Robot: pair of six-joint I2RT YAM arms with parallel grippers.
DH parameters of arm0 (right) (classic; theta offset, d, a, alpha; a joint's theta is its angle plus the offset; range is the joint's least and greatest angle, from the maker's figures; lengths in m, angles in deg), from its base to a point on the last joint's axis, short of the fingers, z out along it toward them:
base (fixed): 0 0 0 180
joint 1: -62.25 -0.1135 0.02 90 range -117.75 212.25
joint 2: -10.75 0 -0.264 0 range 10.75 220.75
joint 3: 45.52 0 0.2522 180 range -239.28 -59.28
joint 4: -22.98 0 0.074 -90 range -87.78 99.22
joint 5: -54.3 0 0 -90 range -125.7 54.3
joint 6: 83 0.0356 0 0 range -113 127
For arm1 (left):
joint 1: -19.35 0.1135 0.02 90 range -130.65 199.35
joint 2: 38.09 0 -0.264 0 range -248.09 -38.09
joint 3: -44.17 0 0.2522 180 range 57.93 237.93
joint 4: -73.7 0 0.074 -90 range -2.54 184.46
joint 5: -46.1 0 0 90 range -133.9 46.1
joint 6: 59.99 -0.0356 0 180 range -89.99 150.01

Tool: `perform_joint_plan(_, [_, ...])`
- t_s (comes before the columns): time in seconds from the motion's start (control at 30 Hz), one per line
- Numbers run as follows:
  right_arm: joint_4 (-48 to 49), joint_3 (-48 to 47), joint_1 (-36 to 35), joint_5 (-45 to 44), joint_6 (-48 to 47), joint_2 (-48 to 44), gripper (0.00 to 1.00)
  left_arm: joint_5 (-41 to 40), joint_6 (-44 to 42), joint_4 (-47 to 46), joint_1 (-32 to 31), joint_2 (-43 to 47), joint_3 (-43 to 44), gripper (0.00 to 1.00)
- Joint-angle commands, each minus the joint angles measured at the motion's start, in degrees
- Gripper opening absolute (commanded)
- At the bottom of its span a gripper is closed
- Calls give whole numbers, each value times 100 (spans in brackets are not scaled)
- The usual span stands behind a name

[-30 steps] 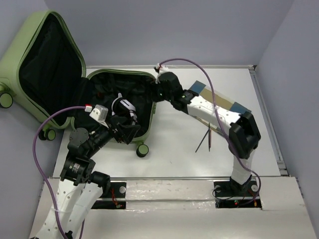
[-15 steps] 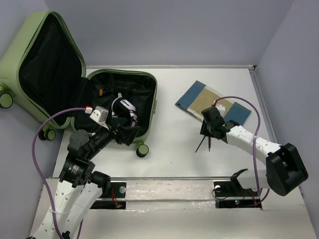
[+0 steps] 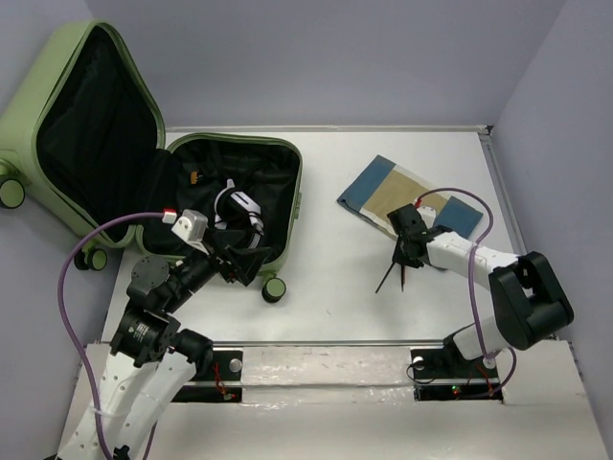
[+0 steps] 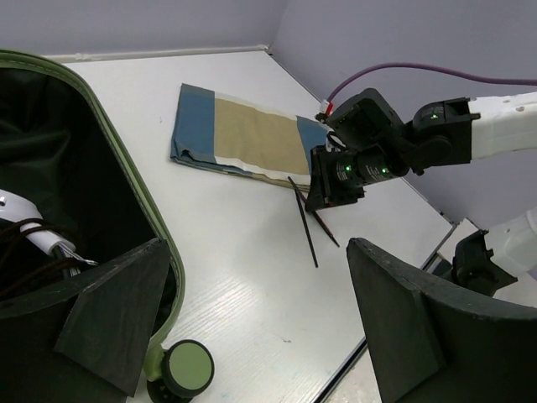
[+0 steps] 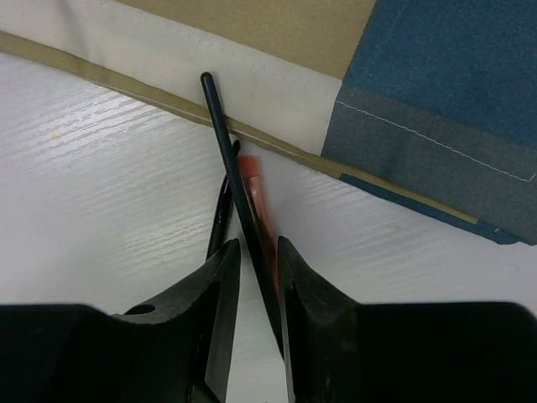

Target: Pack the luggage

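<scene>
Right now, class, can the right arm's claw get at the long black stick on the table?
Probably yes: the right claw is low over the black stick, a finger on each side, nothing covering it. An orange pen beside it might be caught too.

Black stick [image 5: 233,185] recorded between the right pincer's [image 5: 258,252] fingers. Orange pen [image 5: 254,197] and dark pen [image 5: 221,210] noted flanking it. Blue-and-tan folded cloth [image 5: 436,75] observed just beyond the tips.

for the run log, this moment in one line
left claw: open by suitcase | right claw: straddling black pen | cloth: on table
</scene>
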Motion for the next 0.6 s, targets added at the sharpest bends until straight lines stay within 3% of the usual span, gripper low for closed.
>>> perform_joint_plan(0.0, [14,-292,-10,-61,-27,179,28,-47,-68,-175,-47,111,144,99])
perform_joint_plan(0.23, [58,-274,-10,-52,-1,398,22,-56,-77,-175,-56,119,144,99])
perform_joint_plan(0.33, [58,-301,-10,-44,8,487,26,-56,-68,-175,-56,102,135,99])
perform_joint_plan(0.47, [58,-266,-10,-26,-1,382,11,-56,-68,-175,-56,102,144,99])
perform_joint_plan(0.57, [50,-230,-10,-17,-27,180,8,-56,-77,-175,-56,93,135,99])
